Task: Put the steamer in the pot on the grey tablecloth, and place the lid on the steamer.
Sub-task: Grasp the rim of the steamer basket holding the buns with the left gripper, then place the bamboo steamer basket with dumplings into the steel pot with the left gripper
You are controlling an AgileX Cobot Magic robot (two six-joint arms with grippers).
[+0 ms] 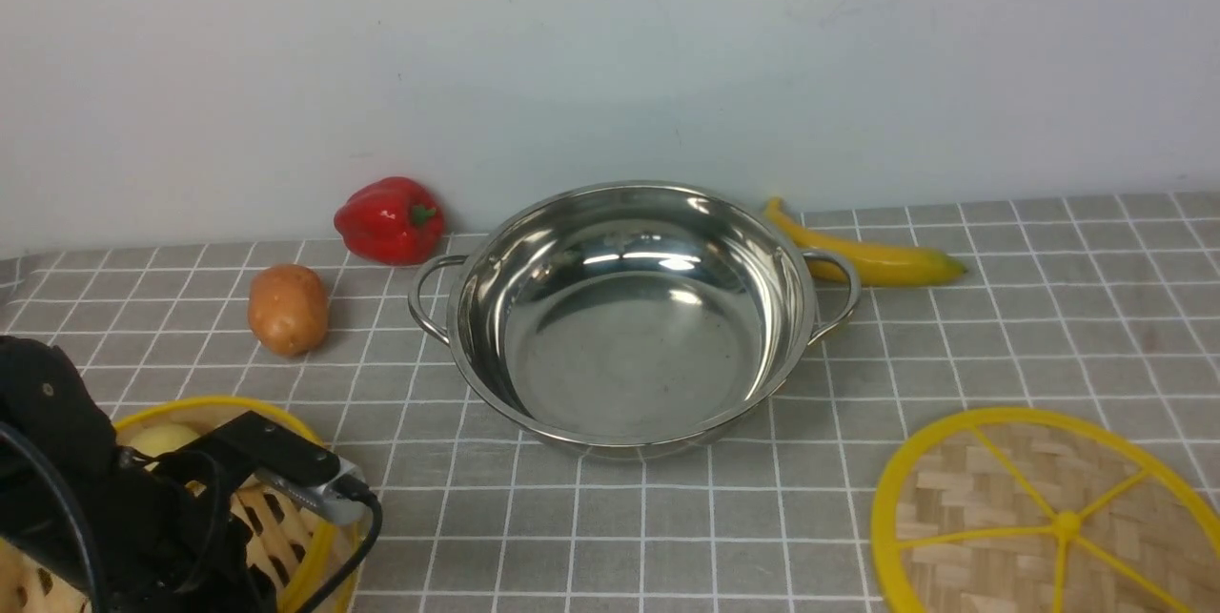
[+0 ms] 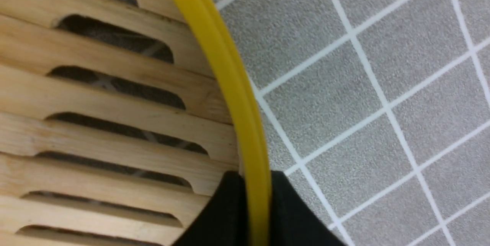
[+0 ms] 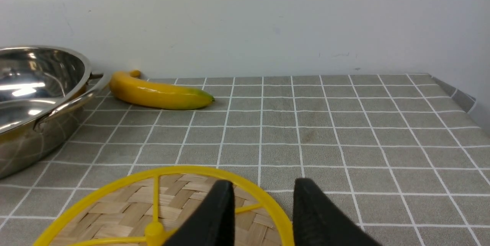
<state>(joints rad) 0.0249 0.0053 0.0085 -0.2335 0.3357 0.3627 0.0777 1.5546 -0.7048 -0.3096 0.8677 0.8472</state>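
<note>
The shiny steel pot (image 1: 629, 337) stands empty in the middle of the grey tablecloth (image 1: 667, 518). At the front left lies the bamboo steamer (image 1: 291, 522), half hidden by my left arm (image 1: 86, 489). In the left wrist view my left gripper (image 2: 258, 194) is shut on the steamer's yellow rim (image 2: 226, 66), one black finger inside and one outside. The woven lid (image 1: 1048, 522) lies flat at the front right. My right gripper (image 3: 264, 200) hangs open high above the lid, holding nothing.
A red bell pepper (image 1: 391, 220) and a potato (image 1: 288, 309) lie left of the pot, and a banana (image 1: 867, 255) lies behind its right handle. A pale round thing (image 1: 164, 439) sits in the steamer. A wall closes the back; the cloth's edge (image 3: 459, 96) drops off far right.
</note>
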